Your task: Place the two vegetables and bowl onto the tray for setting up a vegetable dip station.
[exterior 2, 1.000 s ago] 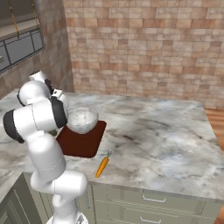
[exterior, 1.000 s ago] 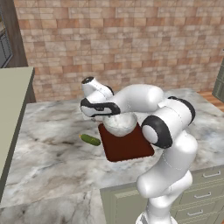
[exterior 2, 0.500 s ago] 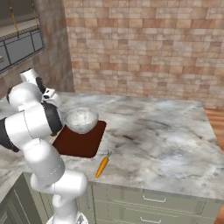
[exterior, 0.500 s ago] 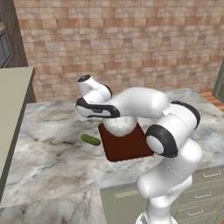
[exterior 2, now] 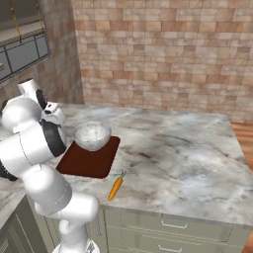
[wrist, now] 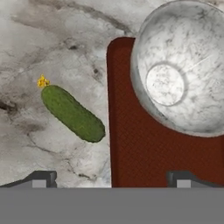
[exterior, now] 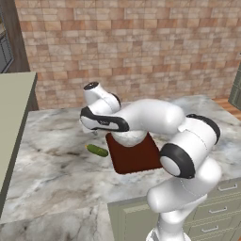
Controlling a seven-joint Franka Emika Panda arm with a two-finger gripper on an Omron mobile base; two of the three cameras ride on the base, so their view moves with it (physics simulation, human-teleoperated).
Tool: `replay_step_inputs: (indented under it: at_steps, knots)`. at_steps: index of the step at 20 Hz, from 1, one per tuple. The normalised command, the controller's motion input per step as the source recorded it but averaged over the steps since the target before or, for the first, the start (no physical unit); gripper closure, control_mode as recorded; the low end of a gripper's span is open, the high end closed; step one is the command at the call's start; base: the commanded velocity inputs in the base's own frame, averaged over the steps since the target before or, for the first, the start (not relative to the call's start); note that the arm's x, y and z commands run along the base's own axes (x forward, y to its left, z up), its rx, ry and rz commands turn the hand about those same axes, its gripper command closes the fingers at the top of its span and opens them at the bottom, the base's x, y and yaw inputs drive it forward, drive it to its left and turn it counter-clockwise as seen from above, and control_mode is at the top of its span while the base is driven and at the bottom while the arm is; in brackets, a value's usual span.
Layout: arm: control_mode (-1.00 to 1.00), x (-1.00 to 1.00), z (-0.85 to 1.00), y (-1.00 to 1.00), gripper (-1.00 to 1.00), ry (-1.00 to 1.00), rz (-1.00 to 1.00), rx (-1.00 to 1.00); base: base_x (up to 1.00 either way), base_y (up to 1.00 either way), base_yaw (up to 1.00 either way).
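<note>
The silvery bowl (exterior 2: 92, 135) stands on the far end of the dark reddish-brown tray (exterior 2: 86, 162). In the hand view the bowl (wrist: 183, 65) covers the tray's (wrist: 144, 148) upper right part. The dark-green cucumber (exterior: 97, 150) lies on the marble just left of the tray, and the hand view shows that cucumber (wrist: 72, 113) slanted beside the tray's edge. The orange carrot (exterior 2: 115, 188) lies near the counter's front edge, right of the tray. My gripper (wrist: 111, 180) hovers open above the tray's left rim, between cucumber and bowl, with nothing between its fingers (wrist: 41, 179).
The marble counter (exterior 2: 178, 148) stretches wide to the right of the tray. A brick wall (exterior: 141, 47) runs along the back. A tall pale-green cabinet side (exterior: 12, 122) borders the counter on the left. My own arm (exterior: 155, 117) arches over the tray.
The hand has swung left, away from over the bowl and toward the cucumber's side. The bowl stays on the tray; cucumber and carrot have not moved.
</note>
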Motion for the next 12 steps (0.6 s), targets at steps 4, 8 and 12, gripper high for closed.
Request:
replay_step_inputs:
  at_steps: [4, 8, 12]
  knots:
    - [-1.0, -0.01, -0.05, 0.11, -1.0, 0.01, 0.13, 0.09, 0.0, 0.0, 0.0]
    - [-1.0, 0.11, -0.1, 0.15, -1.0, 0.08, 0.17, 0.04, 0.0, 0.0, 0.0]
    - [-1.0, 0.11, -0.09, 0.13, -1.0, 0.13, 0.23, 0.01, 0.0, 0.0, 0.0]
